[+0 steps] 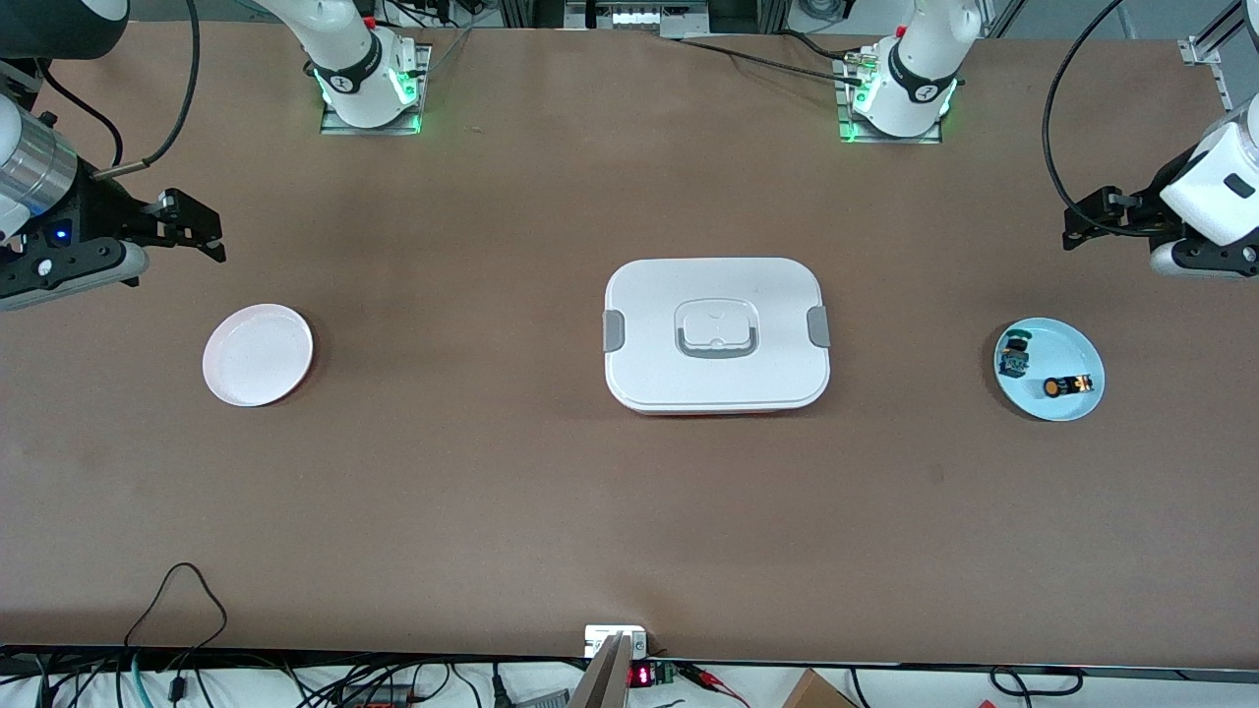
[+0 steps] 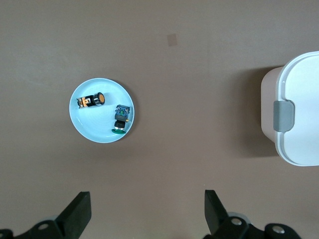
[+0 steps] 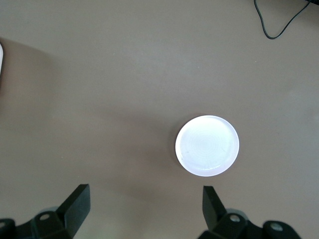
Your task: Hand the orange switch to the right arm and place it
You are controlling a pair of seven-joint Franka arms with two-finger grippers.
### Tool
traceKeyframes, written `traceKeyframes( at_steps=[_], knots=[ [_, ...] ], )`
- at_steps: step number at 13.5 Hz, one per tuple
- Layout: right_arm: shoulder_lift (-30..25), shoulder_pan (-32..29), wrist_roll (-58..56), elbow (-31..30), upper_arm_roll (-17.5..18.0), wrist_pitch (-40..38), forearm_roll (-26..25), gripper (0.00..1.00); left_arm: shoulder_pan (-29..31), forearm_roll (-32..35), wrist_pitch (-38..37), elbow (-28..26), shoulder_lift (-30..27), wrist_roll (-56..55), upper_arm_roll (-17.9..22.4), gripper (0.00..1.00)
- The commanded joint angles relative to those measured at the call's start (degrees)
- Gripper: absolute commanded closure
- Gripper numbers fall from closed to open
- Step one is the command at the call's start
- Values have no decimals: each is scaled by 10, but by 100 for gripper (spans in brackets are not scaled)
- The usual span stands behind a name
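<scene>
The open, empty left tool (image 2: 144, 211) needed to descend squarely over the orange switch (image 1: 1068, 386), lying at four o'clock on the blue plate (image 1: 1077, 344), avoiding the green part (image 1: 1015, 360); the right tool (image 3: 142, 209) waited open.

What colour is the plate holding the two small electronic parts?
Pale blue. The plate shows best in the left wrist view.

Bright, even light from above on the brown table (image 1: 511, 511), with soft dark shadows beside the white box (image 1: 716, 334) and pink plate (image 1: 258, 354), strong white glare washing out that plate in the right wrist view, green glow at both arm bases, all fairly sharp.
</scene>
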Motion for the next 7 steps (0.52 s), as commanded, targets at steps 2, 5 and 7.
traceKeyframes(
  at_steps=[2,5,7],
  knots=[
    [-6,-4,-6,-6,2,2,9,0,2,-13,-18,18,9,8,0,0],
    [-6,-4,-6,-6,2,2,9,0,2,-13,-23,18,10,9,0,0],
    [-6,-4,-6,-6,2,2,9,0,2,-13,-23,19,15,8,0,0]
  ],
)
